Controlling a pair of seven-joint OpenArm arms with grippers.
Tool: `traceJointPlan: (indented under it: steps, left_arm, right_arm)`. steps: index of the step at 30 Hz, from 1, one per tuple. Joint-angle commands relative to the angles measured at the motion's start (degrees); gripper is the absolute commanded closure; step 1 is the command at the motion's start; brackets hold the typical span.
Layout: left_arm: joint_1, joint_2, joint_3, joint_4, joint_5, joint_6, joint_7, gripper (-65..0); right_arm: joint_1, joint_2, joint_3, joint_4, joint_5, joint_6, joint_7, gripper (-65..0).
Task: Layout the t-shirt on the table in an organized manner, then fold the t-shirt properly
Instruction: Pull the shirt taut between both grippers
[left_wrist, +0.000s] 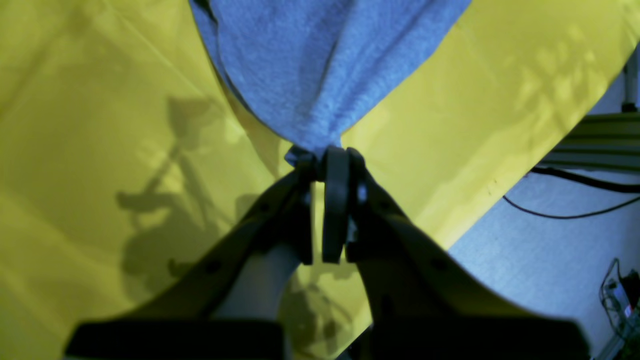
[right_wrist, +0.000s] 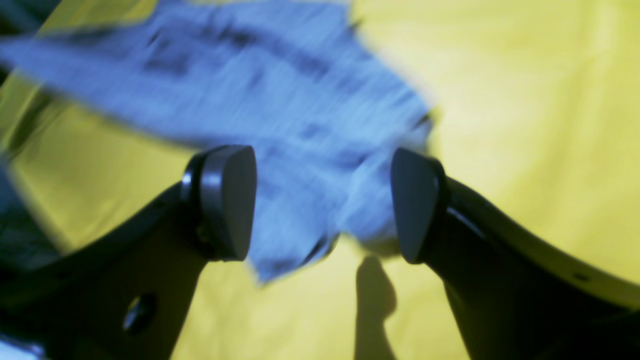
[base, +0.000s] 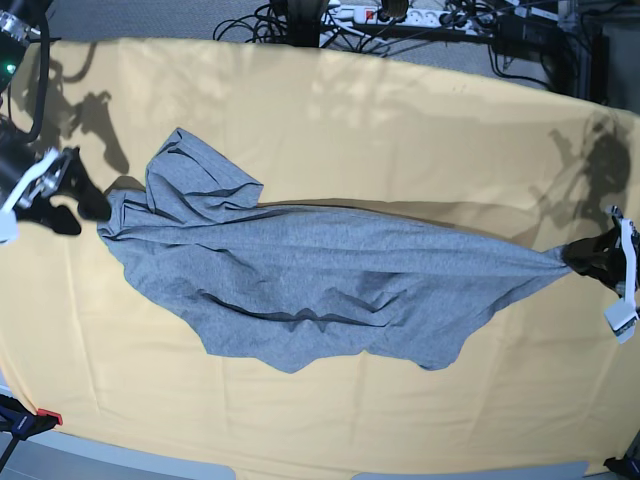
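Yellow table bears one t-shirt; left tool pinches it, right tool gapes empty.

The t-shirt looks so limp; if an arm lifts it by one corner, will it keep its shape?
Probably not. The t-shirt sags in folds and puckers into a point where the left gripper pinches it, so it seems floppy. It likely drags over the table rather than sliding flat, bunching as it goes.

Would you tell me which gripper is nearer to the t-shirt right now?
Left. The left gripper pinches the t-shirt; the right gripper is open beside its other end.
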Motion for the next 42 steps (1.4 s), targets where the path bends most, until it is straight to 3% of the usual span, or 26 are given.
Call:
traceJointPlan:
  steps: [1,5,9,15,19,21,25,29,34,40,42]
  left_arm:
    - [-1.4,-1.57,-0.66,0.24,-0.88,-0.25,-0.82,0.0]
    - [-1.38,-1.6,-0.66,0.26,-0.88,-0.25,-0.82,0.0]
    - [-1.4,-1.57,-0.66,0.26,-0.88,-0.25,-0.82,0.0]
    - [-1.4,-1.6,-0.66,0.26,-0.88,-0.25,-0.82,0.0]
    - [-1.4,-1.6,-0.66,0.24,-0.88,-0.25,-0.82,0.0]
    - [-1.4,-1.6,-0.66,0.26,-0.88,-0.25,-0.82,0.0]
    - [-1.4,-1.55,-0.66,0.26,-0.88,-0.25,-0.82,0.0]
    - [-1.4,-1.57,-0.66,0.24,-0.88,-0.25,-0.82,0.0]
    - [-1.4,-1.57,-0.66,0.26,-0.88,-0.25,-0.82,0.0]
    - [-1.4,-1.6,-0.66,0.26,-0.88,-0.25,-0.82,0.0]
    - [-1.4,-1.6,-0.66,0.26,-0.88,-0.25,-0.82,0.0]
  right_arm:
    - [-0.57,0.85,0.28,0.81,2.78,0.34,0.22,-43.6]
    - [-5.35,-0.44,0.28,0.81,5.46,0.34,-0.15,-43.5]
    - [-8.13,-4.07,-0.46,0.79,4.24,0.34,0.42,-43.5]
    - [-8.92,-8.7,-5.92,0.74,-5.53,-1.66,6.27,-43.5]
    - [-8.92,-10.64,-6.88,0.74,-16.92,-6.14,13.03,-43.5]
    - [-8.92,-11.93,-6.91,0.7,-18.18,-7.69,13.88,-43.5]
    - [-8.92,-14.53,-7.06,0.7,-17.11,-7.72,13.81,-43.5]
    - [-8.72,-15.61,-9.77,0.7,-17.92,-7.72,13.9,-43.5]
    - [-6.82,-17.07,-14.1,0.7,-31.47,-10.95,17.14,-43.5]
    - [-6.23,-17.07,-15.58,0.7,-32.61,-11.67,18.36,-43.4]
    - [-6.1,-17.09,-15.58,0.7,-33.94,-11.61,18.36,-37.5]
